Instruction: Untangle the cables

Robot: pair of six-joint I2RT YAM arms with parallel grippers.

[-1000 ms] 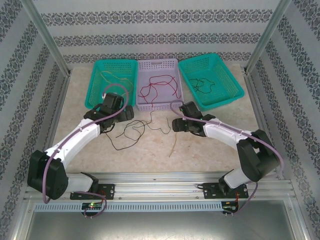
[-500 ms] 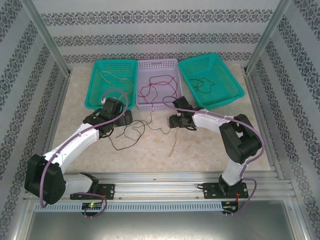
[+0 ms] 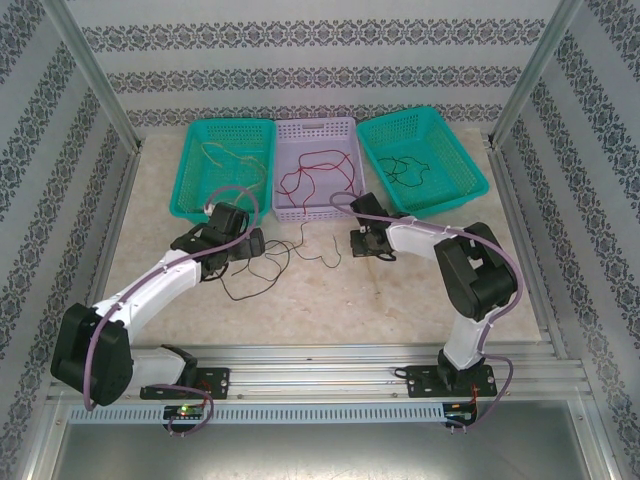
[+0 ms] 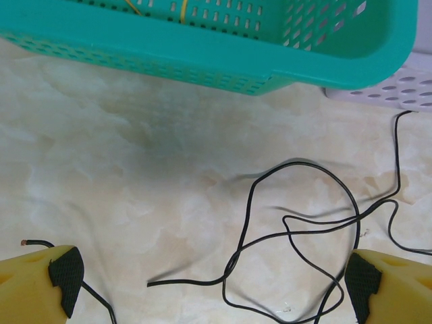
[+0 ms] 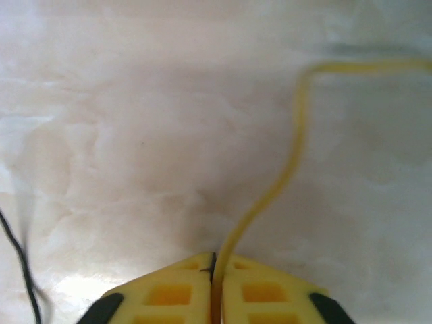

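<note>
The right gripper is clenched on a yellow cable, which runs out from between its pads across the pale marbled table and bends right. The left gripper hangs released, jaws wide, over a looped black cable lying on the table just in front of the left teal basket. A red cable lies in the lilac basket, and another black cable lies in the right teal basket.

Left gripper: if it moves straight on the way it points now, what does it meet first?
Probably the black cable, whose loops lie just ahead of the open left gripper. Beyond it stands the near wall of the teal basket. Depth is unclear, so it might pass above the cable.
</note>
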